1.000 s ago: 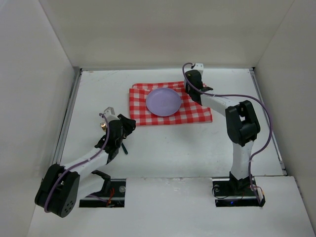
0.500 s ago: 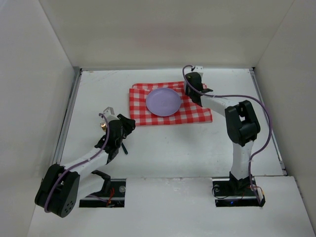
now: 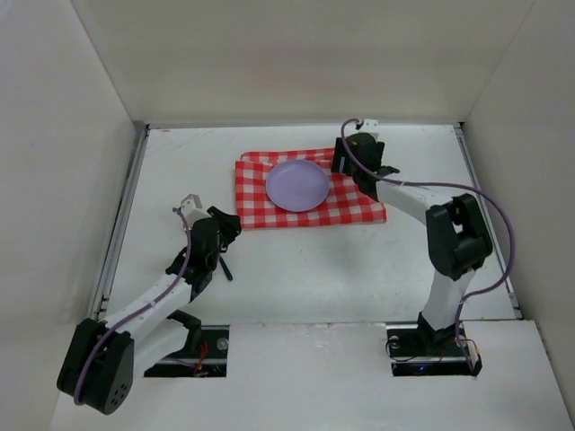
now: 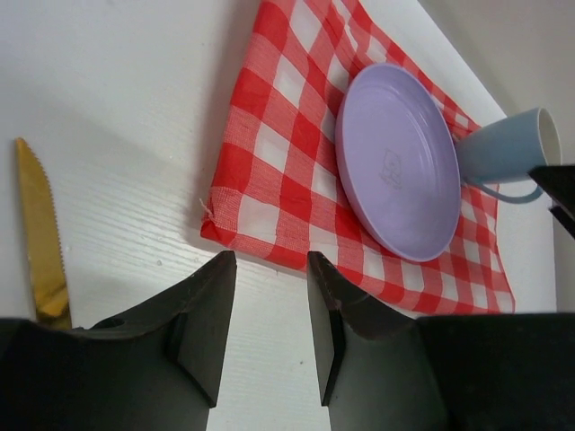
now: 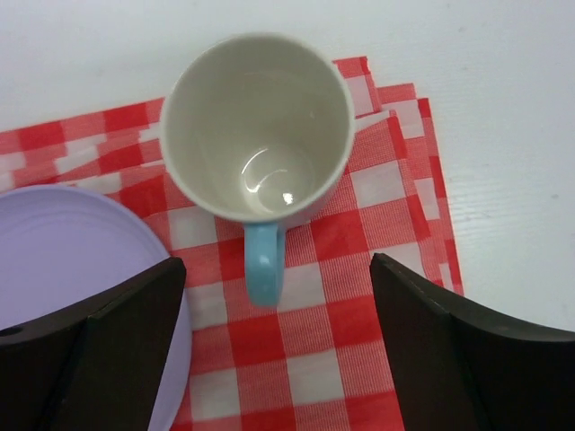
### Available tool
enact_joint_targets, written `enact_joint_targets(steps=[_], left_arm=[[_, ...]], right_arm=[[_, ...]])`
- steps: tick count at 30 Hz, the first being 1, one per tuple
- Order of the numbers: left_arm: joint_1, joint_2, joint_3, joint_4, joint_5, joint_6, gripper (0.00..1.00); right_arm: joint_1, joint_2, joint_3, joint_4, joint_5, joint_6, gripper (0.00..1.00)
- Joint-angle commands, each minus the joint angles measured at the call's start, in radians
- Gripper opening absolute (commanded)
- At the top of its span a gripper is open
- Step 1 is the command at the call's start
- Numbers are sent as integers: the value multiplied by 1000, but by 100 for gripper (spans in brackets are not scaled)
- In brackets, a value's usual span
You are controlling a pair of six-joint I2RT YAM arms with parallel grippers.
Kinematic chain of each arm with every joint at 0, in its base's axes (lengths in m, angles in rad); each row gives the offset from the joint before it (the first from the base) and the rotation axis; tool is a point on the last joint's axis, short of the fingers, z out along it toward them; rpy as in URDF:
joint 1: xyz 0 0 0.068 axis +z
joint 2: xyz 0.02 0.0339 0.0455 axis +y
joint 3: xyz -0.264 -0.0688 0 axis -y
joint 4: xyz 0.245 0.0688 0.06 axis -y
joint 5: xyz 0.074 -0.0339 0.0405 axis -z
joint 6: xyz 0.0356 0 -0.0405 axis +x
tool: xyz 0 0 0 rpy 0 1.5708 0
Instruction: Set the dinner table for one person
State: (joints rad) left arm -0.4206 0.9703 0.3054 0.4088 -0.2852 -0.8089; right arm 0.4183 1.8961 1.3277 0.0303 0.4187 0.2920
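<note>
**Both grippers empty over the table**

The large matte white dinner table [image 3: 314, 269] lies beneath both of your grippers. Your right gripper [image 5: 274, 269] is spread wide and holds nothing. A pale blue ceramic mug [image 5: 256, 126] stands below it on the red-and-white checked cloth [image 4: 269, 135]. Your left gripper [image 4: 269, 259] shows a narrow gap and is empty, with a gold serrated knife [image 4: 40, 242] to its left. Your right arm reaches far forward; your left arm angles low.

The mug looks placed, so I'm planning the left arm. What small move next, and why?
Probably slide the left pincer sideways over the gold knife. It lies flat on the table, off the checked cloth and outside the open, empty fingers, while plate and mug already sit on the cloth and the right pincer hangs open above the mug.
</note>
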Motion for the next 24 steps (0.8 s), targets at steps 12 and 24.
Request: enact_joint_targets(steps=[12,24], left_arm=[[-57,-99,178,-672,-270,79,34],[-181,74,182,-729,-338,-35,33]], right_arm=[[36,-610,-477,121,-46,203,25],[133,-893,-742,105,-103,285,34]])
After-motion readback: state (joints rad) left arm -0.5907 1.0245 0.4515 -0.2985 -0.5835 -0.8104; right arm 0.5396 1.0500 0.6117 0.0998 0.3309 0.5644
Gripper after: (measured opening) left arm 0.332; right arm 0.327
